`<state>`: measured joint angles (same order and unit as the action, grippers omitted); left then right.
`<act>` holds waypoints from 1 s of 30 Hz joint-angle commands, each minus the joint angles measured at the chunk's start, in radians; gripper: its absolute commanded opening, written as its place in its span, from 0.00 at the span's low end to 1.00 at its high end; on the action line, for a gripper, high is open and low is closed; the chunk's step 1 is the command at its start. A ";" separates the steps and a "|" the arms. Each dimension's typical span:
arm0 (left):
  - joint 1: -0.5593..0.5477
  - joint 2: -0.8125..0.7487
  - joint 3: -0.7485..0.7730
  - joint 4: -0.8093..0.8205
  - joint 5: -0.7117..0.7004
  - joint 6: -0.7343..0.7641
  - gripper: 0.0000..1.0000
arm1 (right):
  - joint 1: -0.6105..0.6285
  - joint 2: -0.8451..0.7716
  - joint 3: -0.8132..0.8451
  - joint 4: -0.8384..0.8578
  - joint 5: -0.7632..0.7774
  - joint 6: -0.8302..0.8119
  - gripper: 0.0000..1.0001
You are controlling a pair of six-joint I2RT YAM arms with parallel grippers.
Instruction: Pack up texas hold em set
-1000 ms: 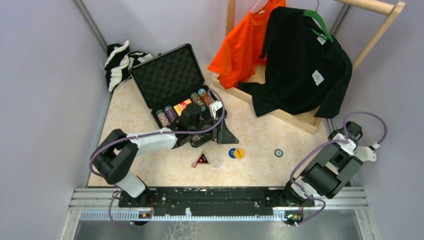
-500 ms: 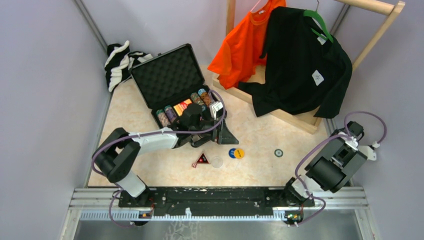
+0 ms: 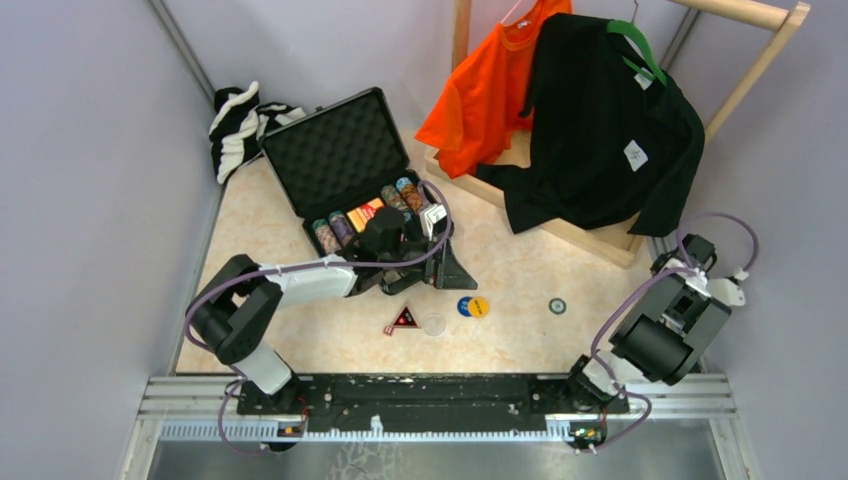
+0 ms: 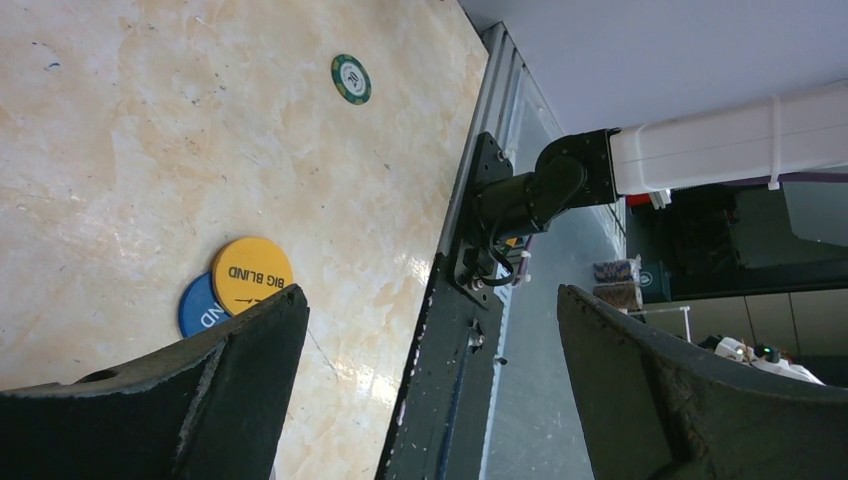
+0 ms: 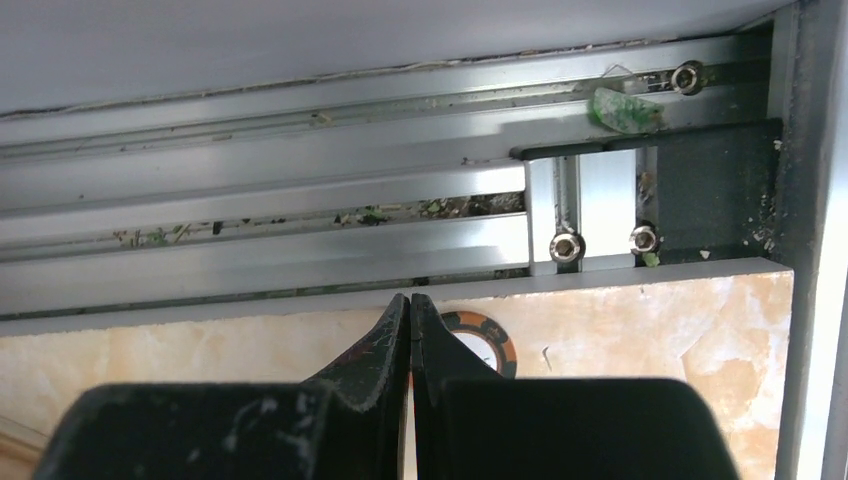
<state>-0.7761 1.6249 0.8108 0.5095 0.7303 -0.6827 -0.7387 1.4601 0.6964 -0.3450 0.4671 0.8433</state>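
One black briefcase (image 3: 340,160), open, far left on the table (image 3: 520,270), foam lid raised. Inside: four rolls of poker chips (image 3: 327,236) and one red card deck (image 3: 365,213).

Loose nearer the arms: one black-red triangle (image 3: 403,319), one clear disc (image 3: 433,324) just beside it, one blue disc (image 4: 198,305) partly under one yellow disc (image 4: 252,275), one green chip (image 4: 351,78) further right.

Left gripper (image 4: 430,300) spread wide, grasping nothing, over the case's near right corner, hiding part of the tray. Right gripper (image 5: 410,310) clenched on nothing at the right edge, one orange-rimmed chip (image 5: 480,345) partly hidden behind its tips.

Far right: one black shirt (image 3: 600,130) and one orange shirt (image 3: 485,90) on a wooden rack (image 3: 740,12). Far left: one striped cloth (image 3: 240,125).
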 commanded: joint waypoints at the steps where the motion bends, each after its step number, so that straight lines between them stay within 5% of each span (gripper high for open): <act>1: 0.008 0.001 0.009 0.031 0.027 -0.009 0.99 | 0.034 -0.035 -0.013 -0.035 -0.006 0.011 0.02; 12: 0.007 -0.016 -0.004 0.050 0.036 -0.037 0.99 | 0.053 -0.213 -0.110 -0.048 -0.058 0.005 0.03; 14: 0.006 -0.019 -0.007 0.050 0.031 -0.034 0.99 | 0.053 -0.264 -0.113 -0.045 -0.045 -0.017 0.15; 17: 0.006 -0.020 -0.004 0.051 0.033 -0.037 0.99 | 0.053 -0.311 -0.101 -0.080 -0.031 -0.020 0.54; 18: 0.006 -0.019 -0.006 0.054 0.036 -0.041 0.99 | 0.054 -0.318 -0.097 -0.089 -0.035 -0.018 0.58; 30: 0.006 -0.020 -0.010 0.060 0.038 -0.043 0.99 | 0.001 -0.219 -0.098 -0.112 -0.110 0.000 0.69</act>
<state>-0.7761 1.6249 0.8093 0.5251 0.7521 -0.7261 -0.7071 1.2106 0.5774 -0.4618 0.3653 0.8394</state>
